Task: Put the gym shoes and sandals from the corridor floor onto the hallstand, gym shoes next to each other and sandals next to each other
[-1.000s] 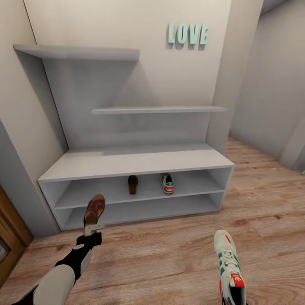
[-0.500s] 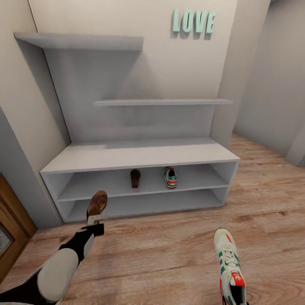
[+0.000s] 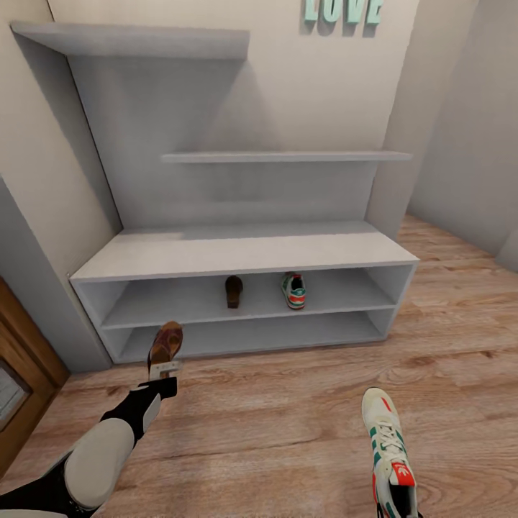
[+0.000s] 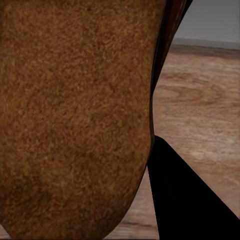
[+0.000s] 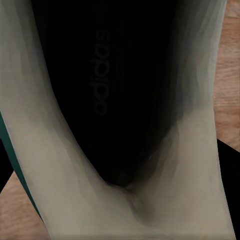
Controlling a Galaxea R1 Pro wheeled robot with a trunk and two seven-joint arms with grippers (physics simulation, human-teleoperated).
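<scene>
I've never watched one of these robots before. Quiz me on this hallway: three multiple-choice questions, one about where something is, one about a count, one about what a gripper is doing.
1. Where are the stored sandal and gym shoe?
A. Rack top
B. Upper open shelf of the shoe rack
C. Floor

2. How many shoes sit in the rack?
A. Two
B. Three
C. Four

3. What is the left gripper doing?
A. Hanging empty
B. Holding a sneaker
C. Holding a brown sandal

Answers: 1 B, both sit under the top board. 2 A, one sandal, one sneaker. 3 C, the sandal rises from its fingers.

Edge crops and occlusions

Held gym shoe [image 3: 388, 450] heel cut by head view's lower edge; right gripper hidden beneath it. "LOVE" lettering [image 3: 342, 10] cropped above.
</scene>
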